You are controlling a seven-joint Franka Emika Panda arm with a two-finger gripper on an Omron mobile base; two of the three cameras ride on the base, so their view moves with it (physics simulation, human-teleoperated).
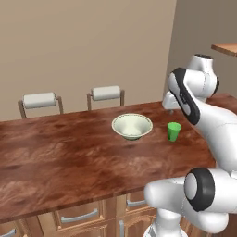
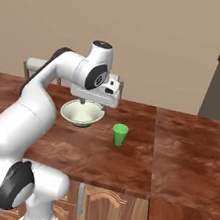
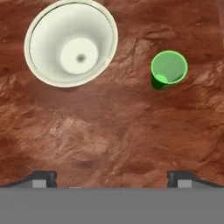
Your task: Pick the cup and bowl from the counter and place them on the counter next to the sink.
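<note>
Hovering with my fingers [image 3: 112, 177] spread wide and empty above the desk [image 1: 55, 157]; cup [image 3: 168, 69] and bowl [image 3: 71, 43] both remain unpicked around its middle.

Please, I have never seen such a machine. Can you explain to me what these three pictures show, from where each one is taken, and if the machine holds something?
The machine is a white robot arm with dark joints, drawn by a computer in a simulated kitchen. Two pictures come from cameras on its base, behind the arm, one to its left and one to its right. The third comes from a camera on the hand, looking down. There the end effector shows as two small dark fingertips at the bottom, standing wide open and holding nothing. On the glossy reddish-brown wooden counter stand a wide pale cream bowl with a flared rim and a small bright green cup without handle. They stand apart, both upright and empty. Behind the counter are two chair backs with pale cushions.
</note>
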